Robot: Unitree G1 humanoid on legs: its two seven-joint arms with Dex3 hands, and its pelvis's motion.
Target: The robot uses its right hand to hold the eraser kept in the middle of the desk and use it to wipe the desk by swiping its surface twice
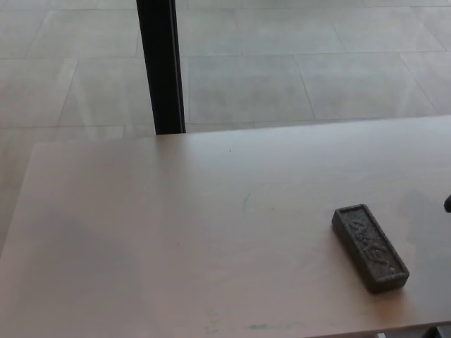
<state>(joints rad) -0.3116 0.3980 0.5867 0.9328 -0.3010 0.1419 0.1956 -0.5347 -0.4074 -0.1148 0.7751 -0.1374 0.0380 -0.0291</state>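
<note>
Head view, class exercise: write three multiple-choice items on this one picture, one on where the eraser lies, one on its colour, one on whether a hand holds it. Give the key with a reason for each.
1. Where does the eraser lie on the desk?
A. near the far left corner
B. on the right part, towards the near edge
C. on the floor beyond the desk

2. What colour is the eraser?
A. dark grey
B. bright yellow
C. white

3. What is the eraser's state?
A. gripped by a robot hand
B. standing on end
C. lying flat with nothing touching it

Key: 1 B, it sits right of the middle, close to the near edge. 2 A, its top and sides look dark grey against the pale desk. 3 C, it rests flat and alone; only a dark sliver shows at the right border, apart from it.
</note>
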